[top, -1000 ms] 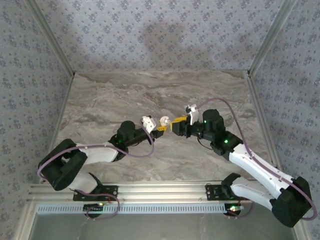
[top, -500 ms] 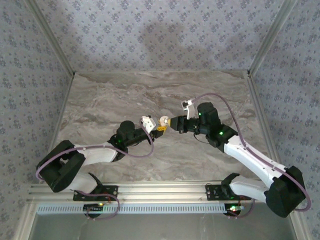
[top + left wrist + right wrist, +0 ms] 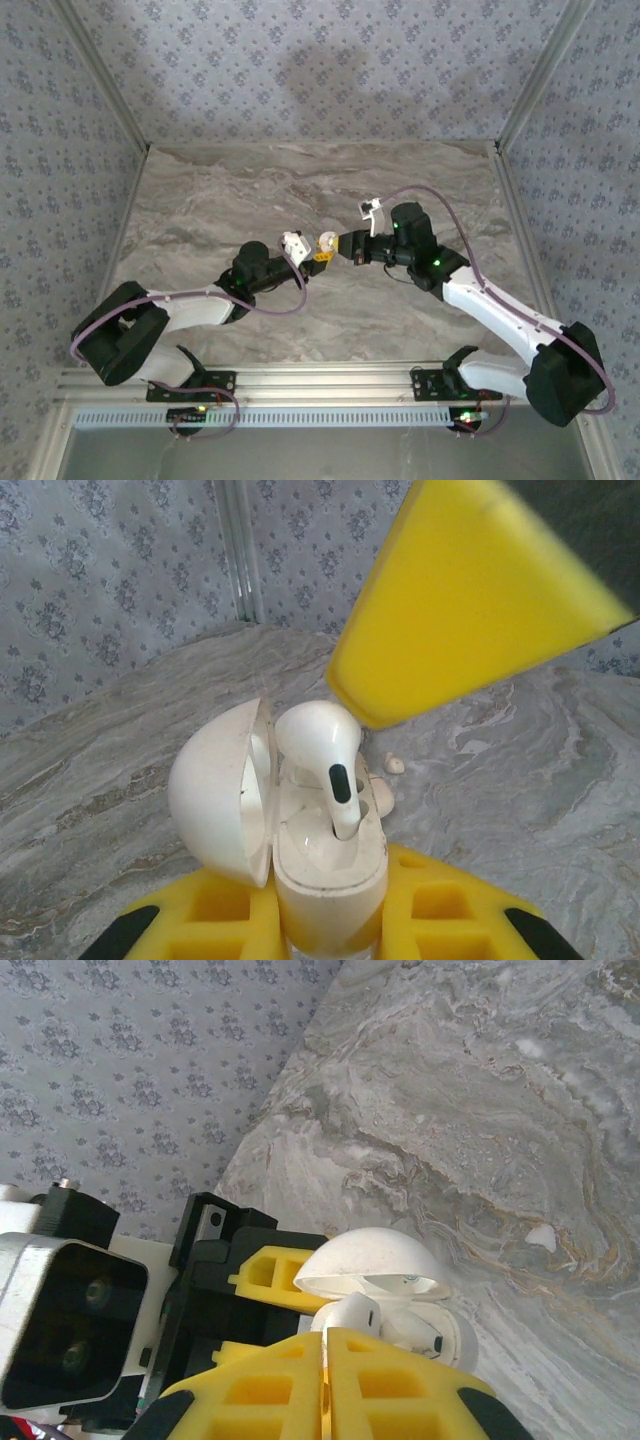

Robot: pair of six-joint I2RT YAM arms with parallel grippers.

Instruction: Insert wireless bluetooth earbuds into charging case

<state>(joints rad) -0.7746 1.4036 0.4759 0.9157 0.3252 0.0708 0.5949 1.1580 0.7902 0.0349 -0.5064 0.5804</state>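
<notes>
- Fingers of the left gripper, nearest the arm bases, are clamped on the lower body of the charging case. They hold it upright over the middle of the table, well away from every edge.
- Its lid stands swung open at one side of the body.
- One earbud has its stem down in a socket, while its rounded head stands above the rim and leans. It looks part-seated rather than home.
- From the far right side comes the right gripper, its fingers closed flat together and their tips against the earbud's head. Whether they pinch it or only press on it, I cannot tell.
- Just beyond the case a small white bit lies on the table; what it is I cannot tell.
- Likely trouble:
  - A push that is not in line with the socket could lever the stem out and flick the earbud onto the table.
  - Too hard a push could twist the case in the left grip.
  - If the tips do grip the head, drawing back could lift it out again.
  - The lid could drop onto the raised head.
</notes>
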